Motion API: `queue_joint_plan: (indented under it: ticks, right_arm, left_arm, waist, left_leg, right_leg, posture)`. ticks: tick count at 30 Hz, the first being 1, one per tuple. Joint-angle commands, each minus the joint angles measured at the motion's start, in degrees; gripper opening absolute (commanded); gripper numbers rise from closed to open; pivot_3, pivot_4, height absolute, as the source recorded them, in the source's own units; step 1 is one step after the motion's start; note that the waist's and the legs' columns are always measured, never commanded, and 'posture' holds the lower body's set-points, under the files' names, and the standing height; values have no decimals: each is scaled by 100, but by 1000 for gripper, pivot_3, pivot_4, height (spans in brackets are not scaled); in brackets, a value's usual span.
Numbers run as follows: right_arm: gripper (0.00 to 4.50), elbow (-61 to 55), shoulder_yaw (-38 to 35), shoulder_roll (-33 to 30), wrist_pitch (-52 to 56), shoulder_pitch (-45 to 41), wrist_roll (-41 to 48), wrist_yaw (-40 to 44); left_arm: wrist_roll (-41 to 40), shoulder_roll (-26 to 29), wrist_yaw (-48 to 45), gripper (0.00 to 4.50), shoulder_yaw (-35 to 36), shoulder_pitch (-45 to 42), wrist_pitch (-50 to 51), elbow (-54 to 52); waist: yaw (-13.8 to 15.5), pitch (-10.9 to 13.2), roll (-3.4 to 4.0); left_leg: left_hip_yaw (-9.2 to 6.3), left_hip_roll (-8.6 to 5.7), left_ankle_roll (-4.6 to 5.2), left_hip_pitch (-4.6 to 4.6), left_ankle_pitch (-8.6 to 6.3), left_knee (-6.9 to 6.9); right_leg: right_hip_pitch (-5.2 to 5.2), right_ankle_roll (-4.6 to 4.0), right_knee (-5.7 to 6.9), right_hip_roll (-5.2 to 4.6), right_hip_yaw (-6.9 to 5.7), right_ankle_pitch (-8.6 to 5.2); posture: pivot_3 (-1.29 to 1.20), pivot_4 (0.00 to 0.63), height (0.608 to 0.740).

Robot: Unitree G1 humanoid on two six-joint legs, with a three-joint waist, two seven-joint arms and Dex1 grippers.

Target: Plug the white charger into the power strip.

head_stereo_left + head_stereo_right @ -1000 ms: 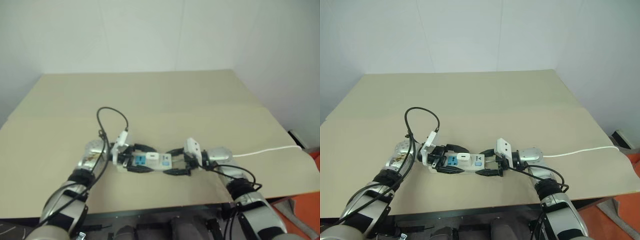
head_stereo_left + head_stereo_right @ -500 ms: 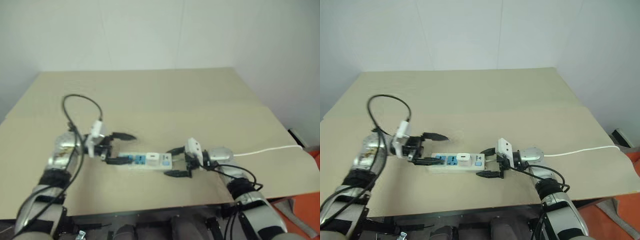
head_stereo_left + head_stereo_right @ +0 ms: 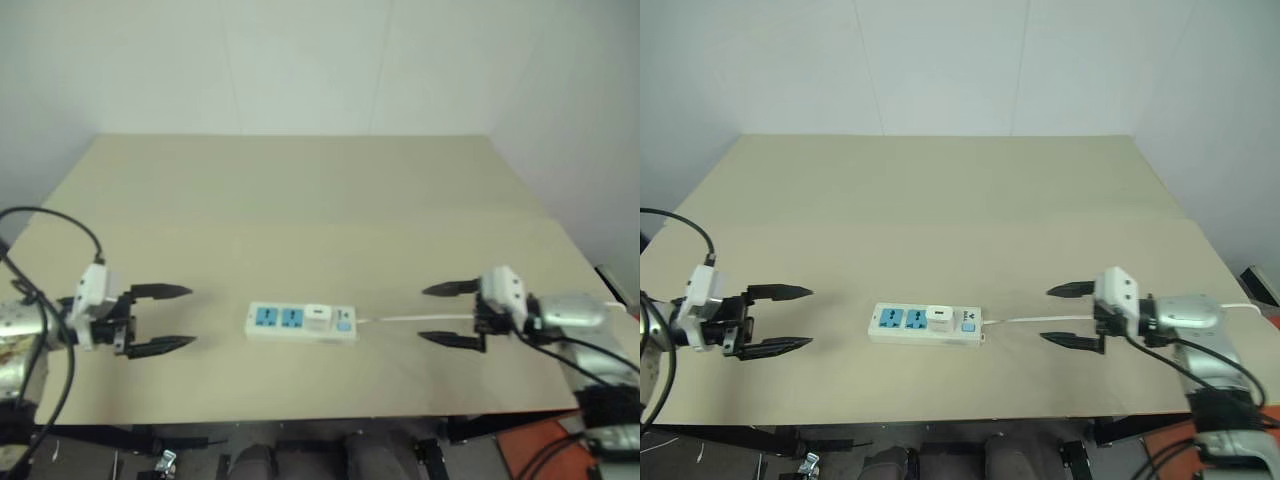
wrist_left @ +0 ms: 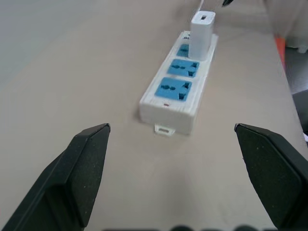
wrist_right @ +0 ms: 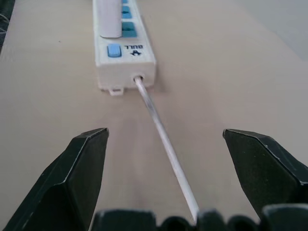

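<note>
White hard plastic charger [image 3: 939, 318] stands plugged in the power strip [image 3: 926, 325].
Light and smooth, best pinched by its flat sides; both jaws gape wide and empty, left gripper [image 3: 780, 319] at 9 o'clock, right gripper [image 3: 1065, 314] at 3 o'clock.

The left gripper [image 4: 171, 139] is hanging over the tan table [image 4: 62, 72] with its two black fingers [image 4: 79, 166] spread wide — nothing between them. Ahead, the power strip [image 4: 180, 91] is lying flat, and the white charger [image 4: 202, 30] is standing upright in its farthest socket — two blue sockets are showing bare.
</note>
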Motion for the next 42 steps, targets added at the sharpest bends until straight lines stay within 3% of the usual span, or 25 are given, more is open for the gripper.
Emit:
queue_joint_plan:
  ticks: [1, 22, 42]
  right_arm:
    - [4442, -361, -474, -302, 174, 322, 291, 20]
    - [4442, -1347, -1019, -548, 621, 1283, 560, -348]
    - [4442, -1650, -1027, -449, 751, 1383, 633, -561]
  left_arm:
    - [-148, 175, 31, 4500, 499, 289, 63, -267]
    - [81, -93, 309, 4500, 333, -9, 114, -305]
    - [150, -167, 296, 4500, 92, -437, 247, -237]
  waist:
    - [13, 0, 0]
    - [45, 1, -2]
    - [45, 1, -2]
  left_leg:
    - [7, 0, 0, 4, 0, -1]
    - [37, 2, 0, -4, 0, 0]
    - [40, 1, 0, -3, 0, 1]
  right_leg:
    - [1, -17, 0, -2, 2, -10]
    - [-2, 21, -10, -13, 5, 6]
    - [0, 32, -8, -12, 7, 12]
  posture:
    - [0, 150, 740]
    - [0, 150, 740]
    - [0, 150, 740]
